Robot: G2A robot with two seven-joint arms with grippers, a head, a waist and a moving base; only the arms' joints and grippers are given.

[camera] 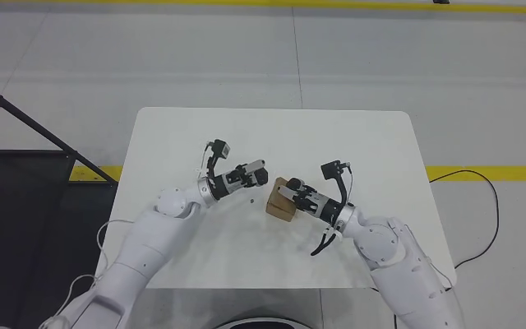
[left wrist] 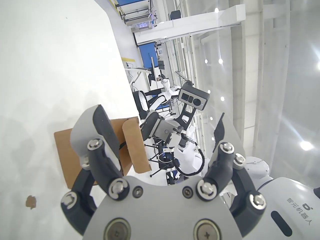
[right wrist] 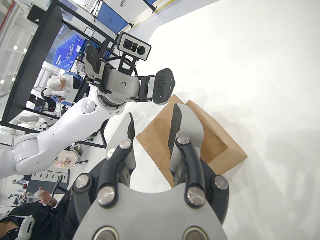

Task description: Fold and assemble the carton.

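I see the brown carton (camera: 280,206) held up above the table, near its centre, its top open and flaps partly up. My R gripper (camera: 292,192) is right at it, fingers part open w/ one flap (right wrist: 152,148) between them; one finger is over the box opening. My L gripper (camera: 256,173) hangs just beside the carton's opposite side, spread wide w/ nothing in it, and a small cardboard scrap (left wrist: 30,201) lies on the table nearby.

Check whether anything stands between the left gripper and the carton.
Nothing visible does. Only air separates the open left gripper from the carton. The right gripper is at the carton's other side, not in between.
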